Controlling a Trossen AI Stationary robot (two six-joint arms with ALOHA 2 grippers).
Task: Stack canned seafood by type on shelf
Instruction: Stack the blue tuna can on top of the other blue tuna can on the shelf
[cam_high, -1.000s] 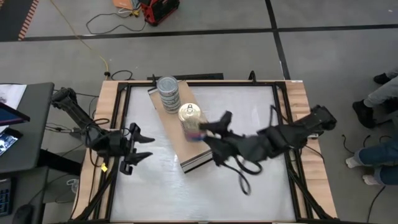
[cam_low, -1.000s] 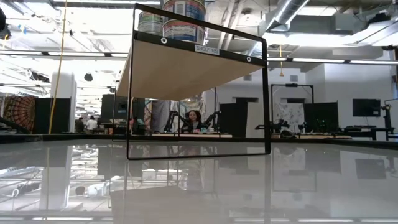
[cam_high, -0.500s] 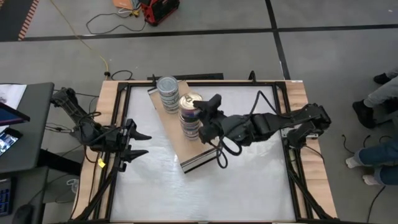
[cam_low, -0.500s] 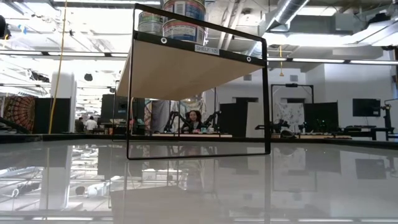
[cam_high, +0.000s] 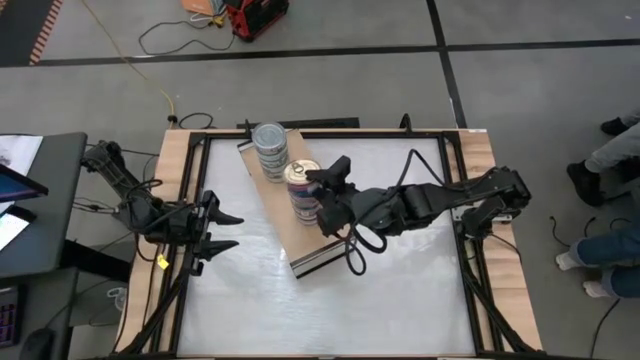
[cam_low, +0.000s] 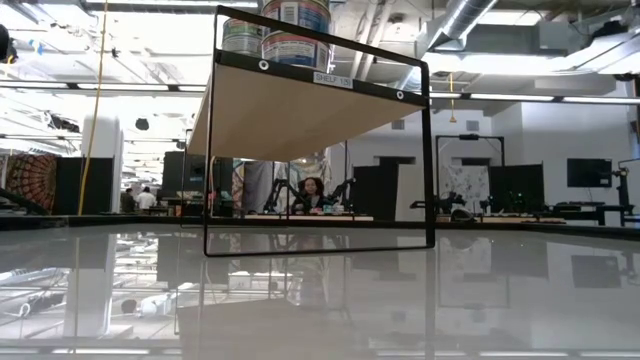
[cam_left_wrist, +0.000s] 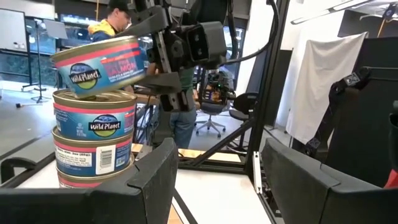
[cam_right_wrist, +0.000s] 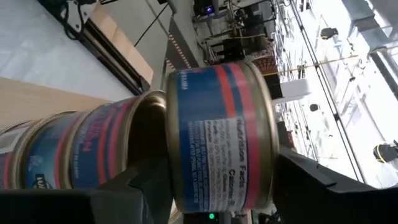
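The shelf (cam_high: 287, 235) lies slantwise on the middle of the table, and in the low view the shelf (cam_low: 290, 110) stands high on a black frame. On it stand a silver-topped stack of tins (cam_high: 270, 148) and a pink-and-blue stack (cam_high: 305, 205). My right gripper (cam_high: 318, 188) is shut on a gold-topped tin (cam_high: 302, 174) right over that second stack (cam_left_wrist: 93, 149). My left gripper (cam_high: 222, 231) hangs open over the table's left side with nothing between its fingers (cam_left_wrist: 155, 180). My right gripper pinches the top tin across its flat ends between its two fingers (cam_right_wrist: 146, 186). It reaches in about level from the table's right side. The tin (cam_left_wrist: 102, 62) is tilted, with its lower rim at the top of the stack (cam_left_wrist: 93, 96); whether it touches, I cannot tell.
The table has a black frame (cam_high: 455, 150) and wooden side rails. A person's legs (cam_high: 612, 150) and feet show beyond the right edge, and a dark desk (cam_high: 40, 200) stands at the left. Cables lie on the floor behind the table.
My right gripper has carried the gold-topped tin toward the table's far left, over the pink-and-blue stack, and has rolled somewhat. My left gripper has risen a little and stayed open.
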